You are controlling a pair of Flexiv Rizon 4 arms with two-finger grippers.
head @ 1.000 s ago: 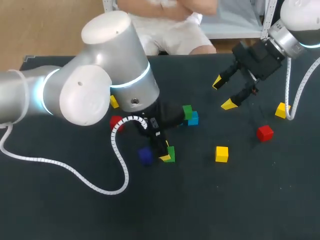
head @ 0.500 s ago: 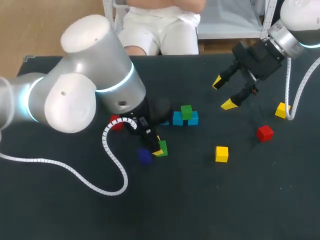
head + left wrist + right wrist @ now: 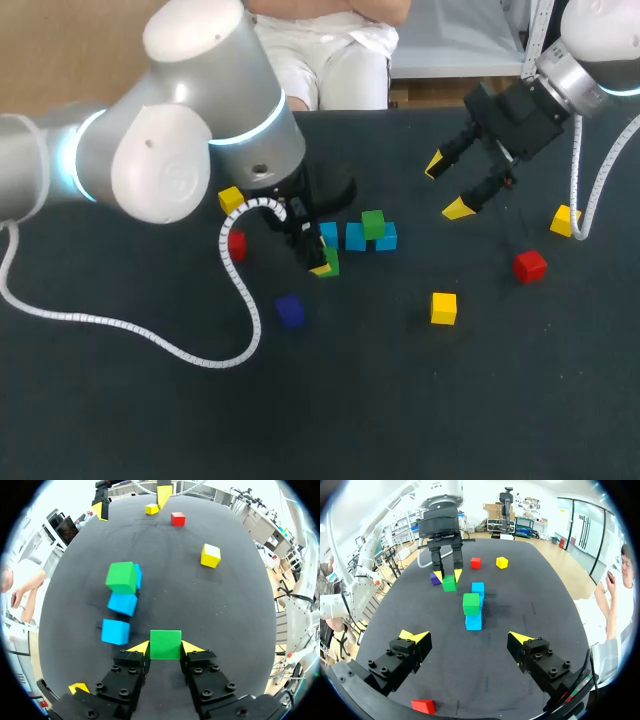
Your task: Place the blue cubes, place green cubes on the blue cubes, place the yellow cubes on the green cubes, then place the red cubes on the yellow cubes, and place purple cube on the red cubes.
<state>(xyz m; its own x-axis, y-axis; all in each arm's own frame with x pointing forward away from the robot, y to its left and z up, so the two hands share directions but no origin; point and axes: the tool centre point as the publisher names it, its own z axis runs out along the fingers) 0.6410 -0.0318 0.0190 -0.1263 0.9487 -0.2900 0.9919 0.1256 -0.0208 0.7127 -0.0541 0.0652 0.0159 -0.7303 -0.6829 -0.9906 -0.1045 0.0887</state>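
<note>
Loose cubes lie well apart on the black counter (image 3: 140,420). A purple cube (image 3: 290,311) sits toward the near edge, with a middle yellow cube (image 3: 443,307) off to its right. A right red cube (image 3: 530,265) and a right yellow cube (image 3: 564,220) lie by the right edge. A left red cube (image 3: 237,243) and a left yellow cube (image 3: 231,199) sit close under the left arm (image 3: 180,150), whose bulk hides part of the counter's far left.

Three blue cubes (image 3: 122,603) stand in a row at the counter's middle. The stacked green cube (image 3: 121,577) rests across the middle one and the one at the row's right end (the end farthest from the left tool).

The left arm comes in over the left edge, wrist turned down. The left tool (image 3: 324,263) grips the held green cube (image 3: 165,644) between both yellow tips, just beside the blue cube at the row's left end. Whether this cube touches the counter I cannot tell.

The right arm (image 3: 600,40) enters at the far right corner. The right tool (image 3: 448,187) hangs above the counter's far right part, its fingers spread wide and aimed toward the middle.
</note>
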